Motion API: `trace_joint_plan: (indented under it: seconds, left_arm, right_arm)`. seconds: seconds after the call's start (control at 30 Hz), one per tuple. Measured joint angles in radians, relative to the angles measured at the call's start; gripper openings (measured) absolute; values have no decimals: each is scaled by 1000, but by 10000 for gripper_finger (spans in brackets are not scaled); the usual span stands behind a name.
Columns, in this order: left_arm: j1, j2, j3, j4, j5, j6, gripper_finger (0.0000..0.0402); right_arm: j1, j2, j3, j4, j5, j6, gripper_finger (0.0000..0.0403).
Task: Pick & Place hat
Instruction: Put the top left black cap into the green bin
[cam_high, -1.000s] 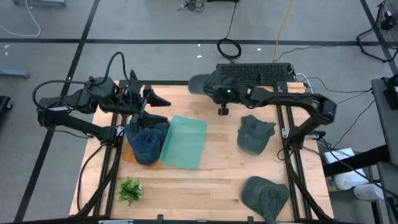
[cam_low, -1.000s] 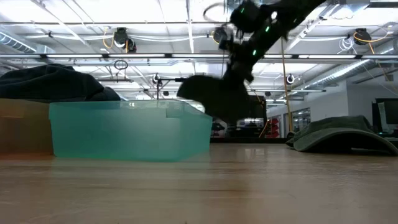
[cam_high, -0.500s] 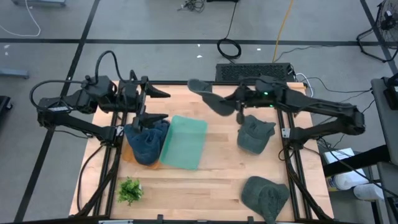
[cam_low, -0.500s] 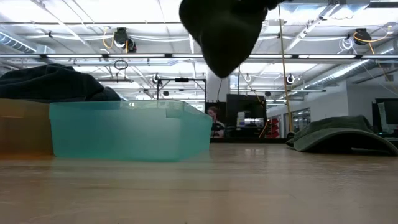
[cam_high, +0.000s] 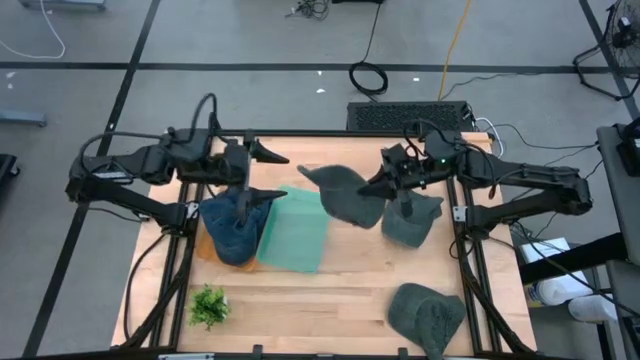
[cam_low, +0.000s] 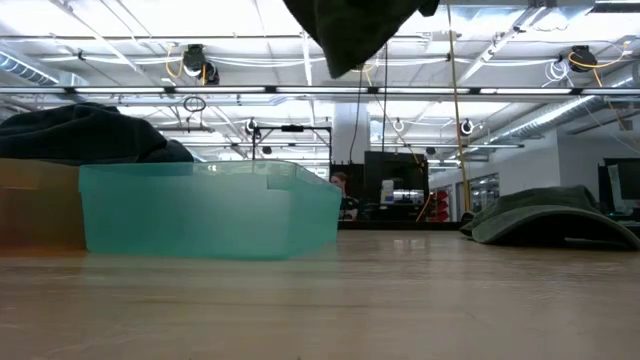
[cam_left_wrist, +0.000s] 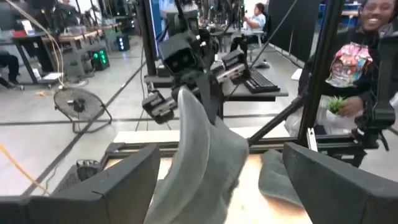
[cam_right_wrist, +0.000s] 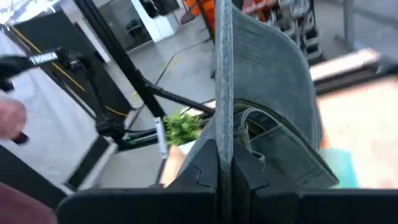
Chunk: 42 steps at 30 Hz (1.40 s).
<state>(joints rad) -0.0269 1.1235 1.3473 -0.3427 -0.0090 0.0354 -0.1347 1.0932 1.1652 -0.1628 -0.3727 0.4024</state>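
Note:
My right gripper (cam_high: 388, 186) is shut on a grey-green hat (cam_high: 345, 196), held in the air over the right edge of the teal bin (cam_high: 296, 230). The low view shows the hat (cam_low: 350, 30) high above the bin (cam_low: 210, 210). My left gripper (cam_high: 268, 176) is open, over the bin's far-left corner, with the hat (cam_left_wrist: 202, 155) ahead of its spread fingers. Dark blue hats (cam_high: 235, 225) are piled in a brown box left of the bin. Two more grey-green hats (cam_high: 410, 215) (cam_high: 425, 315) lie on the table. My right gripper pinches the hat's thin rim edge (cam_right_wrist: 224, 118) between its two fingers (cam_right_wrist: 205, 168), coming roughly level from the table's right side. The hat is lifted clear of everything. Its crown (cam_right_wrist: 280, 106) hangs open to one side of the fingers.
A small green plant (cam_high: 208, 305) sits near the table's near-left corner. The brown box (cam_low: 35, 205) stands against the bin's left side. Bare wood lies between the bin and the near edge. A person (cam_left_wrist: 367, 56) stands beyond the table.
My right gripper has carried the hat up and from the table's far edge toward the near side, so it now hangs over the bin's right edge. My left gripper has moved right, toward the bin and the hat, staying open.

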Motion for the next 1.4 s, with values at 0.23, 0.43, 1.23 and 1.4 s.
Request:
trace_joint_plan:
  seconds: [0.23,0.43,1.23,1.4]
  left_arm:
    - [-13,39,-2,-57,15,-86,349]
    - [-26,101,-2,-61,45,-140,349]
    - [-51,202,-1,-247,220,-379,349]
    - [-61,218,-2,-286,221,-397,349]
  right_arm:
    - [37,38,1,37,-78,149,0]
    - [77,110,0,70,-94,165,0]
    - [149,363,0,295,-149,233,0]
    - [150,366,0,332,-156,243,0]
